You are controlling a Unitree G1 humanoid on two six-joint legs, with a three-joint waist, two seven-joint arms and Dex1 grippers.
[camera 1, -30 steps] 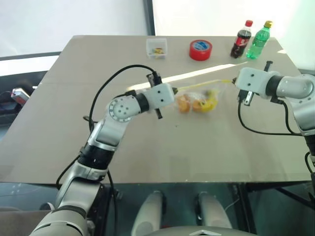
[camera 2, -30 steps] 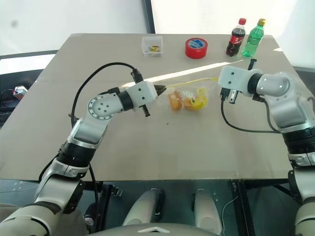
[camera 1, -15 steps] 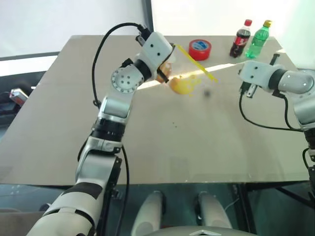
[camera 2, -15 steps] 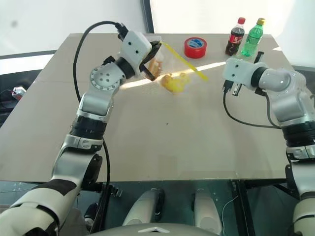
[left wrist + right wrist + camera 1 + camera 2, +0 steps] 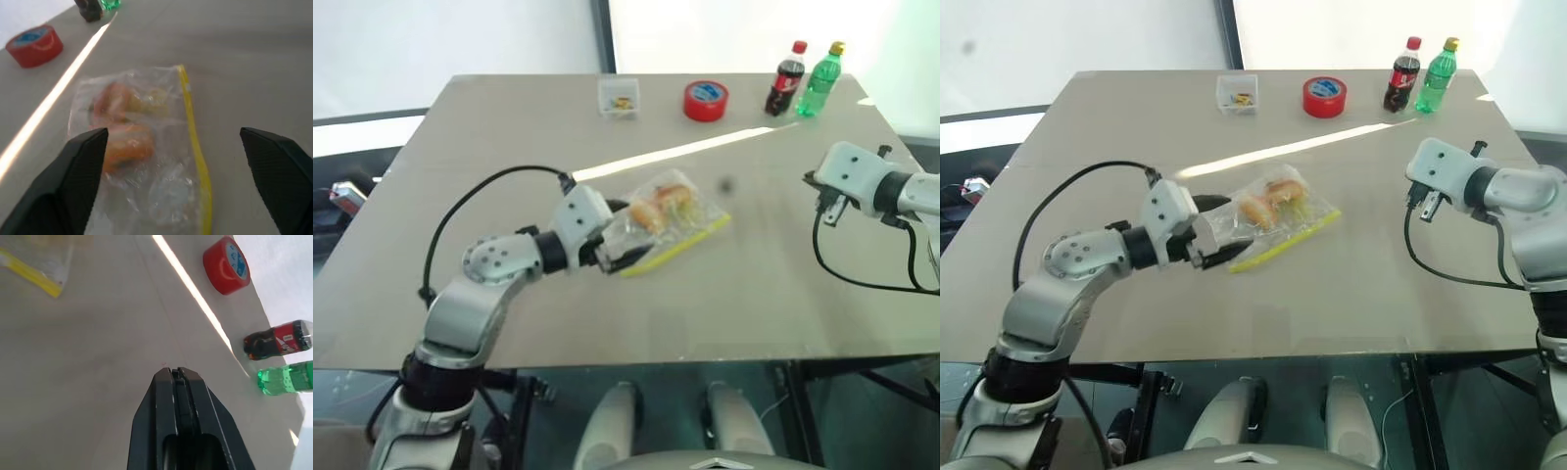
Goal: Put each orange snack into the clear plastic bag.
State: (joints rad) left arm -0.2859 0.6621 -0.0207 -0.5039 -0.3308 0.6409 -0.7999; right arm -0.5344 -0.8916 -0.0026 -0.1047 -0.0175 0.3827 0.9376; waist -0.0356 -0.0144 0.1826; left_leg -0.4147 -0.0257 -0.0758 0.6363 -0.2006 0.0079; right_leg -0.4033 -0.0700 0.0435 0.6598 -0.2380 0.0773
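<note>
Near the middle of the counter (image 5: 509, 127) lies the clear plastic bag (image 5: 668, 219), flat on the surface with its yellow strip (image 5: 677, 250) along the edge nearest the robot; both orange snacks (image 5: 656, 211) sit inside it, side by side, with a yellow patch of print showing through the film next to them; in the left wrist view the bag (image 5: 142, 147) is seen crinkled, the snacks (image 5: 120, 127) toward one side and the yellow strip (image 5: 195, 156) running along the other.

At the bag's left end is the left end effector (image 5: 619, 247); its two black fingers (image 5: 73, 186) stand spread wide, one on each side of the bag's end, and they grip nothing; whether a fingertip touches the plastic cannot be told.

Well apart, over the counter's right side, is the right end effector (image 5: 832, 211); the right wrist view shows its fingers (image 5: 183, 401) pressed together with nothing between them, above bare counter.

Along the far edge of the counter stand a small clear box (image 5: 619, 96) with yellow bits in it, a red tape roll (image 5: 707, 100) to its right, then a dark cola bottle (image 5: 781, 80) with a red cap and a green bottle (image 5: 819, 80) with a yellow cap, the two bottles just beside each other; a bright band of light (image 5: 705, 147) crosses the counter slantwise between these things and the bag.
</note>
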